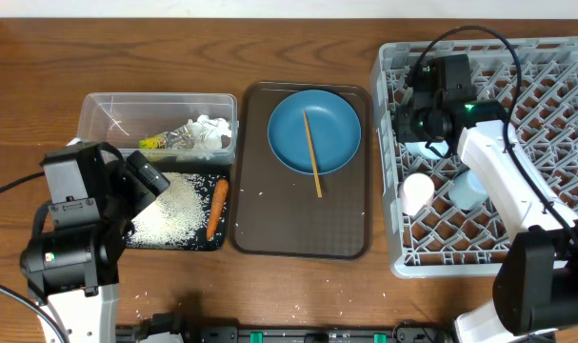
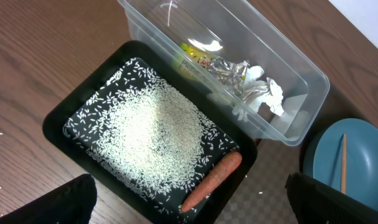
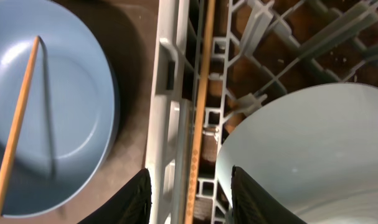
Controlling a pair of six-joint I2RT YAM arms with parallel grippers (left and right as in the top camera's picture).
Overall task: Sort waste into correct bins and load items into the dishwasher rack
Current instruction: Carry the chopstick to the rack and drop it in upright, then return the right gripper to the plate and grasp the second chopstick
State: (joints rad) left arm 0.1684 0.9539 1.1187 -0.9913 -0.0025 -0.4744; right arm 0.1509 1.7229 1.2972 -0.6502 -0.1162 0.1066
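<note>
Overhead: wooden table (image 1: 41,57) beneath grey rack (image 1: 391,219)

Robot lab tabletop: wooden table (image 1: 298,38), robot arms (image 1: 74,229), staged dishwasher rack (image 1: 386,191).

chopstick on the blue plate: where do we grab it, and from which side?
Take the chopstick by its robot-side end, which sticks out past the rim of the blue plate over the brown tray, so it is probably clear of both. Come from straight above, jaws across the thin shaft. The rest lies inside the dish.

Brown wooden table (image 1: 41,57), pale strip (image 1: 269,8) beyond
</note>
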